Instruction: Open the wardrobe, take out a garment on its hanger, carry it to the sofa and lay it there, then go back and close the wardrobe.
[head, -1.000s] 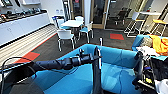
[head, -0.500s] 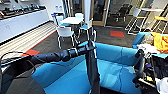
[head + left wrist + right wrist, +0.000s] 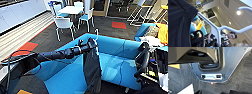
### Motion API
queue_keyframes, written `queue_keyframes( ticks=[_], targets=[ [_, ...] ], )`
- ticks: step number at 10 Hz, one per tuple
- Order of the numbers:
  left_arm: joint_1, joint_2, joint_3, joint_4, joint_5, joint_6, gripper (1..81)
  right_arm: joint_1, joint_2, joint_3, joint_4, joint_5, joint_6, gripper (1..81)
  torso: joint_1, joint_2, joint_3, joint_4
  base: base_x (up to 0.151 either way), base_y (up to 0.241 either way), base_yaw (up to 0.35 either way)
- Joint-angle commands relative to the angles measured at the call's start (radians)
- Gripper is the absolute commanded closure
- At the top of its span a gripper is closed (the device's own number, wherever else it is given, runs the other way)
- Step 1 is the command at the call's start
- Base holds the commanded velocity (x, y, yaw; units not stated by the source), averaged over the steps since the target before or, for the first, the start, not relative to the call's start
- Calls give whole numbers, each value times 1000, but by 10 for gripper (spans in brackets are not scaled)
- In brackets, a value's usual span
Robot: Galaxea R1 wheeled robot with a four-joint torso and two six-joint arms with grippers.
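In the head view the left arm is reaching out from the picture's left over the sofa (image 3: 117, 65), and the left gripper (image 3: 92, 43) is gripping the hanger (image 3: 96, 37) near its neck, the hook standing up above it. The garment (image 3: 92, 70) is hanging straight down from the hanger, its lower part dangling in front of the blue seat and apparently not yet resting on it. Behind the sofa, white chairs (image 3: 63, 25) and a table (image 3: 71, 10) are standing on dark carpet. So the step in hand, as I judge it, is the laying-down on the sofa, with the carry about finished. In the left wrist view the hanger (image 3: 218, 30) is running white across the picture with the black garment (image 3: 179, 22) draped beside it; a person (image 3: 232, 35) is showing beyond, under the ceiling lights, and the fingers themselves are hard to make out here. In the right wrist view the camera is looking down at robot bodywork and carpet (image 3: 243, 75), and I cannot tell how the right gripper is set. The next move is calling for lowering the arm so the cloth folds onto the seat, then letting go cleanly so the hook is not snagging.
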Motion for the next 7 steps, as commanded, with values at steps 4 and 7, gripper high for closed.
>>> queue_keyframes(
  ticks=[4,7],
  targets=[
    [-149,16,-154,59,-12,-4,811,-16,5,2,-9,-74,-2,10,0,0,3,0,0,0,0],
    [-129,-81,-157,125,36,-4,811,-14,8,2,-12,-77,-2,10,0,0,2,0,0,0,0]
  ],
)
